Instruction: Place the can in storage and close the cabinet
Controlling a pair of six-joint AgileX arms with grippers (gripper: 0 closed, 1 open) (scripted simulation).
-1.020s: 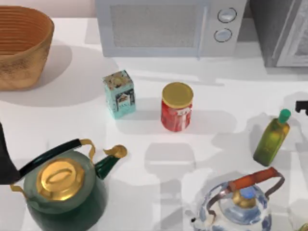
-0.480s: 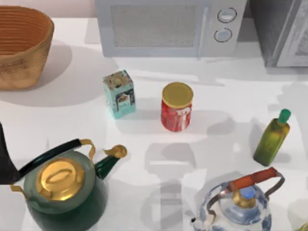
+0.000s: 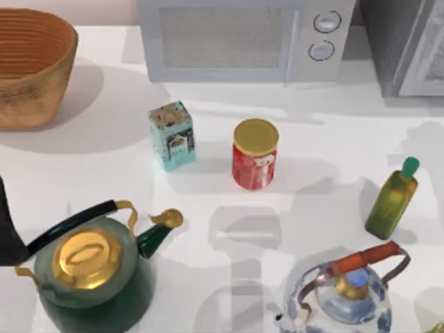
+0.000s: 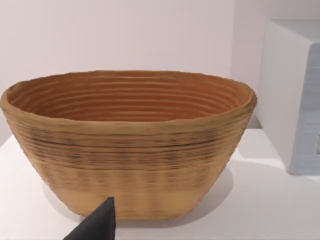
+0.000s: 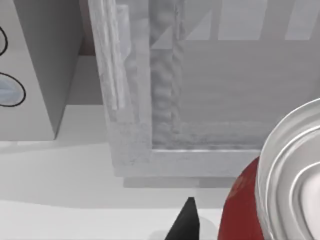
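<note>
The can [image 5: 240, 210] is red with a silver top and looms close beside my right gripper [image 5: 187, 222], just in front of the cabinet [image 5: 225, 100]. A narrow gap shows between the gripper's dark tip and the can's side. The cabinet [image 3: 388, 41] is a dark-grey speckled box at the table's far right corner, with a pale framed door [image 3: 430, 59]. I cannot tell how far the door stands open. My left arm [image 3: 7, 232] is parked at the table's left edge, and its gripper [image 4: 97, 225] faces the basket.
A white microwave [image 3: 243, 38] stands left of the cabinet. A woven basket [image 3: 31, 66] sits far left. Mid-table are a teal box [image 3: 172, 135], a red yellow-lidded jar [image 3: 255, 154] and a green bottle [image 3: 392, 201]. A green kettle [image 3: 90, 270] and a blue-white kettle [image 3: 347, 295] stand at the front.
The dark tip of my right gripper, at the top view's right edge a second ago, has gone out of that view. Shadows on the right of the table shifted. The left arm has not moved.
</note>
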